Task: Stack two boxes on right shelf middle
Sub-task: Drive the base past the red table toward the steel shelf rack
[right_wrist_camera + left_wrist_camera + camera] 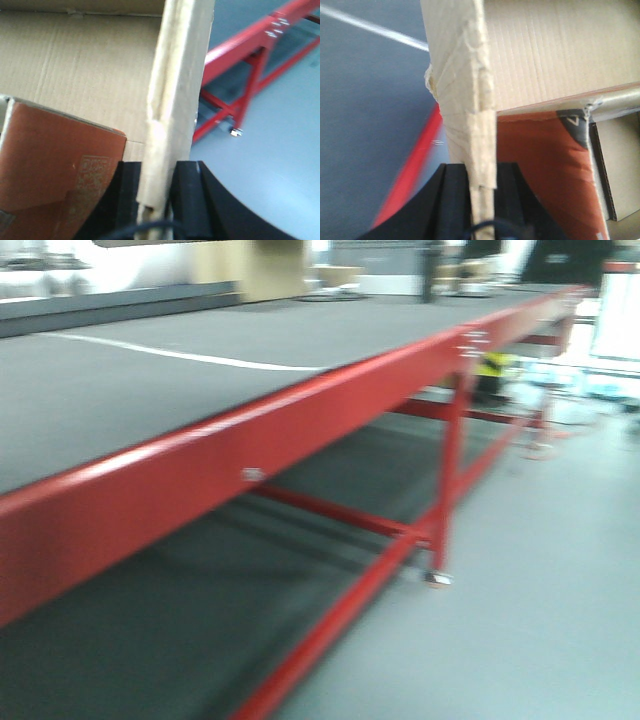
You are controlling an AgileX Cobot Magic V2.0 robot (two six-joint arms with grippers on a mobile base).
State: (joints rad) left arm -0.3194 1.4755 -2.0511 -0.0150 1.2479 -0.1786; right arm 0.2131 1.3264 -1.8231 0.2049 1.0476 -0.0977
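Carton (pixel 555 50), plain corrugated, hangs by two of its walls, one in each end effector. Red-print box (pixel 55 165) sits in the corner between the pinched wall and the adjoining corrugated wall, touching both. You can see its square printed code in the right wrist view. What else the carton holds, you cannot tell.

Edges: the wall pinched on the left side is frayed and stepped along its rim. A pale tape (pixel 600 97) strip crosses the neighbouring wall. Desk (pixel 200 370) has a grey top and red rail, is crossed by a white line (pixel 180 355), and runs away ahead. Its lower level shows under the rail. Bare grey floor (pixel 560 570) stretches to the desk's right. The front view is blurred.

Left end effector (pixel 482 175): clenched on the carton wall, one finger each side, cardboard edge-on between them. Right end effector (pixel 159 172): likewise clamped on its carton wall, with the red desk frame and floor beyond.
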